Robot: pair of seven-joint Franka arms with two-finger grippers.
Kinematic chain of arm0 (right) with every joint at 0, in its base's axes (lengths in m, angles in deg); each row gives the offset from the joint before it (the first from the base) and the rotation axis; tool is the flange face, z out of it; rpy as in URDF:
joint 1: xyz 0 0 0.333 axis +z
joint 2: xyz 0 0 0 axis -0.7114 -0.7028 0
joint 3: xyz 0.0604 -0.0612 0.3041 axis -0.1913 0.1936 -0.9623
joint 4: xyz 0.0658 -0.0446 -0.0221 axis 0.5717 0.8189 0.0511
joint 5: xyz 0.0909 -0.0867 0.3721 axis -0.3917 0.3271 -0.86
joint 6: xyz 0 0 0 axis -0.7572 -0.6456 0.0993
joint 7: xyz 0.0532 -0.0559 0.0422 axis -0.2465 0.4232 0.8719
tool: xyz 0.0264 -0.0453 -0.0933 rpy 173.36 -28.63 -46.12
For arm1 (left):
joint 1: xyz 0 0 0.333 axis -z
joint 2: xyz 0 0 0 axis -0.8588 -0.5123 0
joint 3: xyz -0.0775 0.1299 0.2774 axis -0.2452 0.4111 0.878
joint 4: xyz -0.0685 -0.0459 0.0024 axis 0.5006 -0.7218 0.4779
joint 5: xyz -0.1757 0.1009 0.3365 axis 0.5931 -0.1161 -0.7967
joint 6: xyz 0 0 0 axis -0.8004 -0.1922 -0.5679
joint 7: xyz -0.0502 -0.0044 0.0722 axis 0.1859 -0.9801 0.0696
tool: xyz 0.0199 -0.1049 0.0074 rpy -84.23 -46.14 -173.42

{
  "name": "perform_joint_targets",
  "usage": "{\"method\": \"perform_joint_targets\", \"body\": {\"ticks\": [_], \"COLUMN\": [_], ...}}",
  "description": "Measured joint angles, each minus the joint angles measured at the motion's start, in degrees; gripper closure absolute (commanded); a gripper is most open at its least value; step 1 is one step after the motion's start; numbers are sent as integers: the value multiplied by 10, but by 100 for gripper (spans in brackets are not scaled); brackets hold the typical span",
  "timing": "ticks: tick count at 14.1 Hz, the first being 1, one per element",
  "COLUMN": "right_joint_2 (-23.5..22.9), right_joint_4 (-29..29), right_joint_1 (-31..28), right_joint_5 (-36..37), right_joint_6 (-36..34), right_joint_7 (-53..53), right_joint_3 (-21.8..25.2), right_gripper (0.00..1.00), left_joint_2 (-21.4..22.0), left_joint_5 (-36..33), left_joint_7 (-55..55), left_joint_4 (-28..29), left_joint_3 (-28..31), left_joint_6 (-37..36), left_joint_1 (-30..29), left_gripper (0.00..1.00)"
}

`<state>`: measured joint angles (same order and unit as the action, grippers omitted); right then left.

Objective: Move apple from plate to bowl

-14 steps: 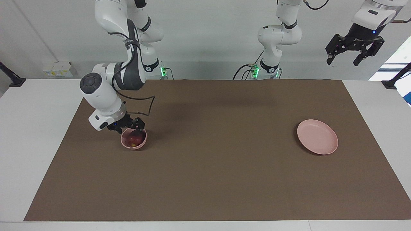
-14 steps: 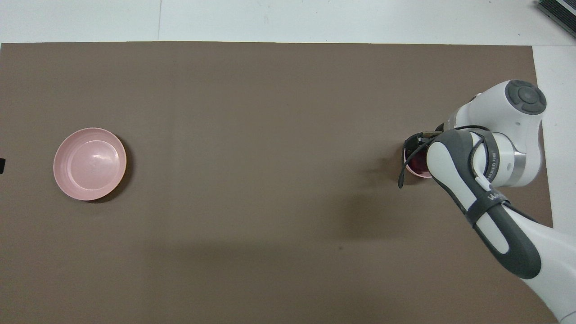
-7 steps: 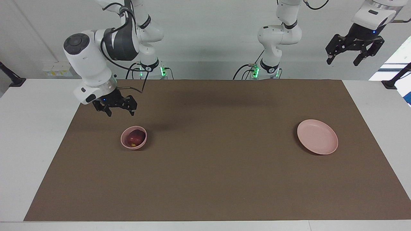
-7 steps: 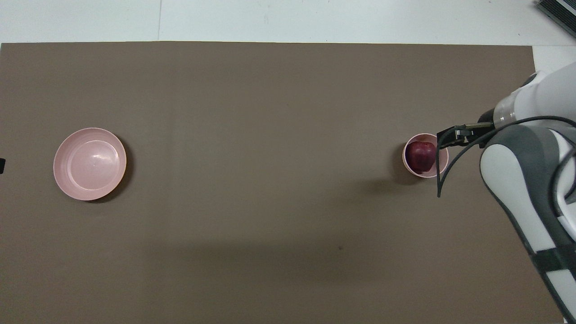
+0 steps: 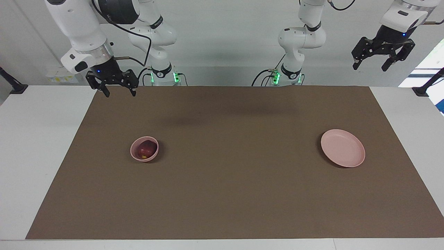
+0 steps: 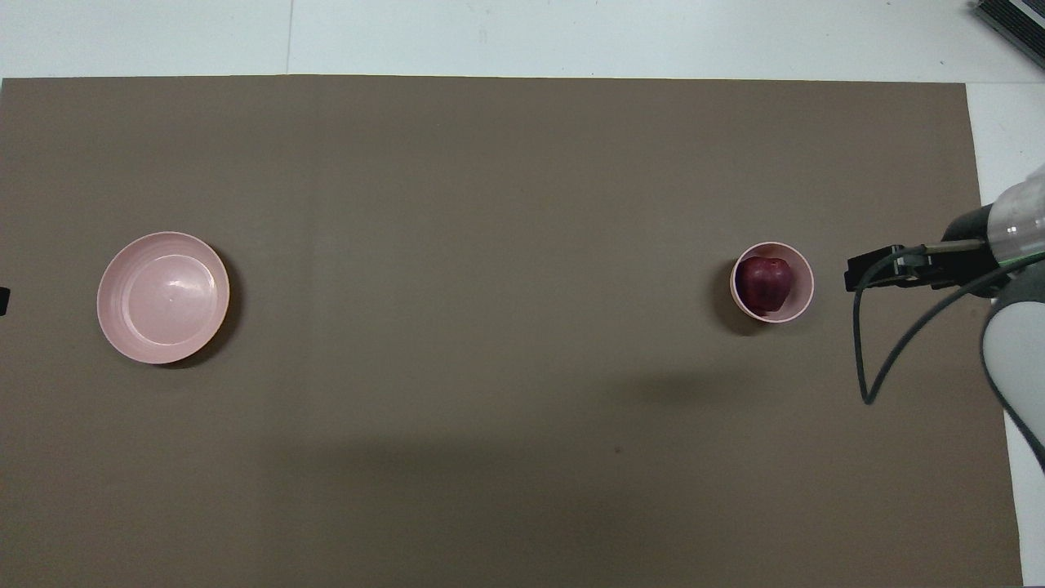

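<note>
The dark red apple (image 5: 146,149) (image 6: 765,282) lies inside the small deep pink bowl (image 5: 133,150) (image 6: 805,282), toward the right arm's end of the brown mat. The wide pink plate (image 5: 342,148) (image 6: 163,296) sits bare toward the left arm's end. My right gripper (image 5: 119,93) (image 6: 857,273) hangs open and holds nothing, well above the mat near its edge, up and away from the bowl. High over the table's left-arm end, my left gripper (image 5: 369,65) waits open with nothing in it.
A brown mat (image 5: 229,194) covers most of the white table (image 5: 34,139). A black cable (image 6: 878,359) loops down from the right wrist. The two arm bases (image 5: 288,74) stand at the mat's edge nearest the robots.
The right gripper, which was down at the bowl with the apple, has risen and moved out toward the right arm's end of the mat. The apple stays in the bowl. The left arm has not moved.
</note>
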<state>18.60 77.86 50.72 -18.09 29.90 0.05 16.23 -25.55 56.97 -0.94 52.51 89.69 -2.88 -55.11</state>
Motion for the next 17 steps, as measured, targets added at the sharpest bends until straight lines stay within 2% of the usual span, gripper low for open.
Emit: {"method": "perform_joint_targets", "body": {"ticks": [4,17], "right_joint_2": [2,6], "right_joint_4": [-64,-70], "right_joint_1": [-1,-6], "right_joint_5": [0,0], "right_joint_6": [-54,-55], "right_joint_7": [0,22], "right_joint_3": [5,20], "right_gripper": [0,0], "left_joint_2": [0,0], "left_joint_5": [0,0], "left_joint_7": [0,0], "left_joint_4": [0,0], "left_joint_3": [0,0], "left_joint_6": [0,0], "left_joint_1": [0,0], "left_gripper": [0,0]}}
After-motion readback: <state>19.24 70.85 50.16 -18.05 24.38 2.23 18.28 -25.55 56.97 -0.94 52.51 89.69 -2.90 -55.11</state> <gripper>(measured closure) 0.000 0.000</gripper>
